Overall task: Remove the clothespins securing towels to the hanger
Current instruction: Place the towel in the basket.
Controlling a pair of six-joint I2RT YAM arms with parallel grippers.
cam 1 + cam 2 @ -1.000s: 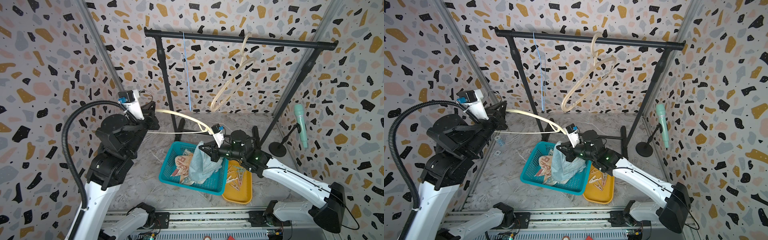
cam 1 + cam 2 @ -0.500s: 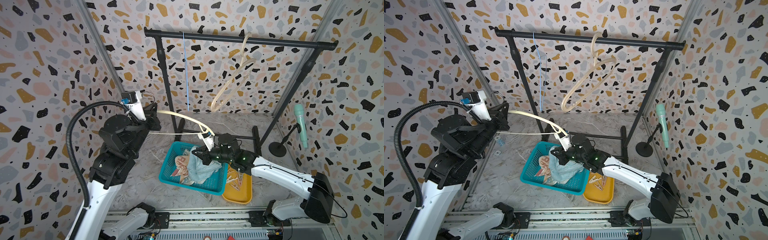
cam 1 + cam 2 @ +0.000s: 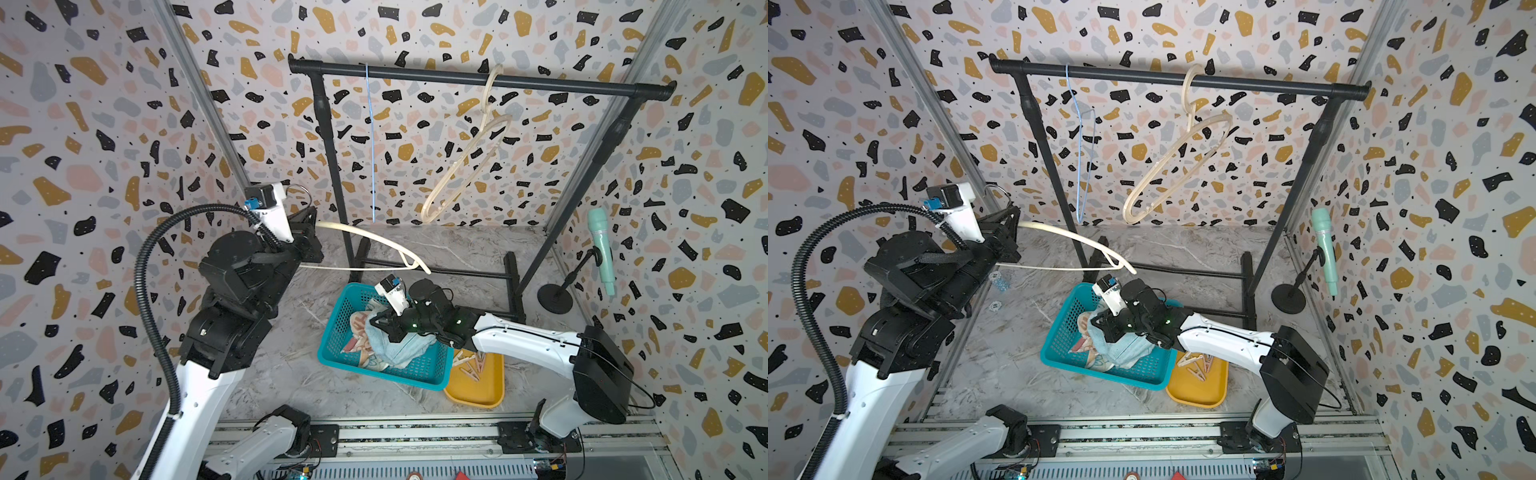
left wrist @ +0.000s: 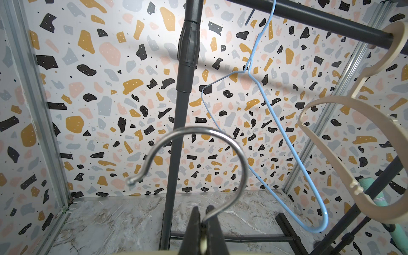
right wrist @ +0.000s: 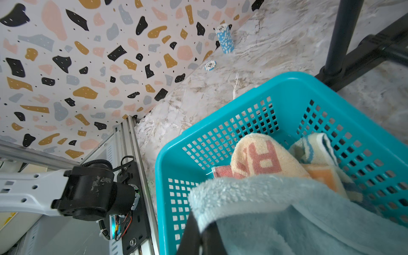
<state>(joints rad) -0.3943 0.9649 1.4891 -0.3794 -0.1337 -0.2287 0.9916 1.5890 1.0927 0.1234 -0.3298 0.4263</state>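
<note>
Instructor: Compared with a second ago, the right hand sits lower, down inside the basket. The light-blue towel that hung from it is now bunched there, while the left arm has hardly shifted.

Student: Is the right hand gripping anything?

Instructor: Yes. Its jaws are pinched narrow on a fold of that towel. The terry is soft and limp, probably light, and likely to sag wherever it is not supported. An edge fold, as here, is a fair place to hold it.

Student: And around it?

Instructor: Under the blue cloth lie a towel with large orange letters and a cream one with blue marks, both crumpled. Just beside the basket, a yellow tray on the table holds the clothespins.

Student: How would those handle?

Instructor: They are small, stiff and light, and apt to skid or spring. The sensible grip is probably across the two tail ends, squeezing to open the peg. They look pale tan to pink, lying in a loose heap. Their number cannot be told.

Student: And the hanger?

Instructor: The left hand is clamped at the base of the metal hook. It holds the cream hanger out level above the table, and no peg or cloth shows on it.
</note>
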